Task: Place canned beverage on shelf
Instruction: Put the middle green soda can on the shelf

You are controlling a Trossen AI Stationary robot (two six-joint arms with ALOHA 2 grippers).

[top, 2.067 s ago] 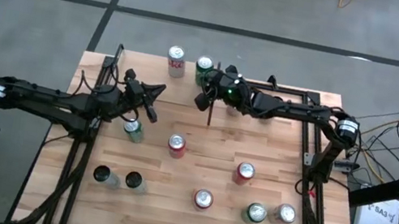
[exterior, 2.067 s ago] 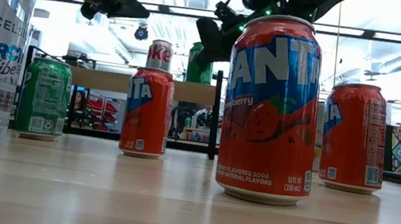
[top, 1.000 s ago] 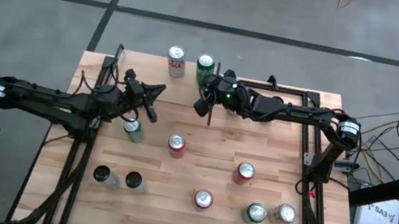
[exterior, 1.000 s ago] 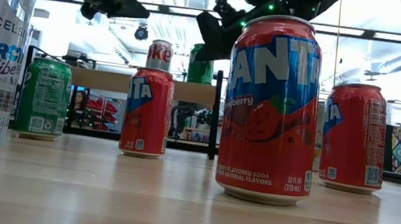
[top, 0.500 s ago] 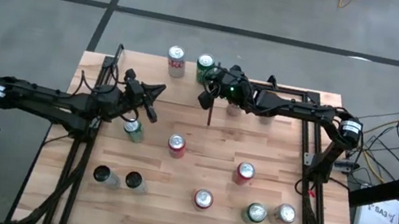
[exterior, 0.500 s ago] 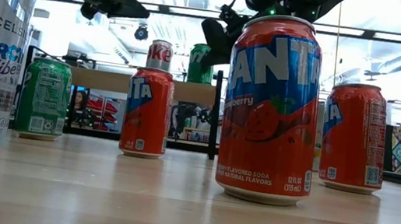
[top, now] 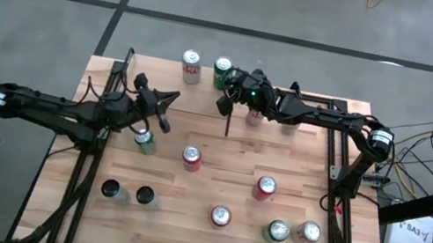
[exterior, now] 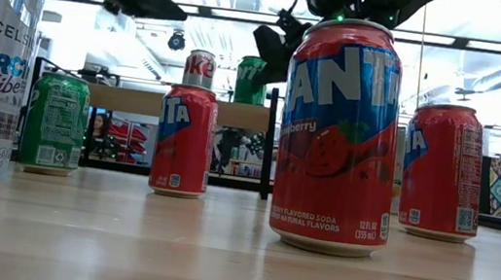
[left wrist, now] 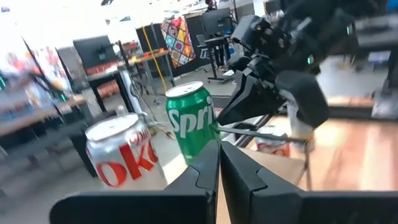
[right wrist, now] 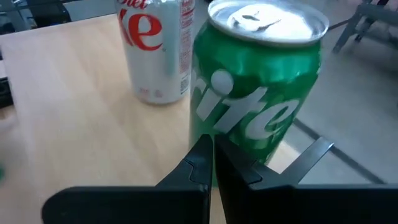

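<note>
Both arms are dark, almost black, built of slim tubular links joined by chunkier rounded joints, and each has a pale grey-white collar near its base end, the left arm [top: 49, 110] at the far left and the right arm [top: 324, 118] at the far right. A small green light glows on the right arm's wrist block, just behind the right tool [top: 224, 103]. Each tool, like the left tool [left wrist: 217, 168], ends in two flat, matte black fingers with angular stepped edges, and thin black cables run along the wrist housings.
</note>
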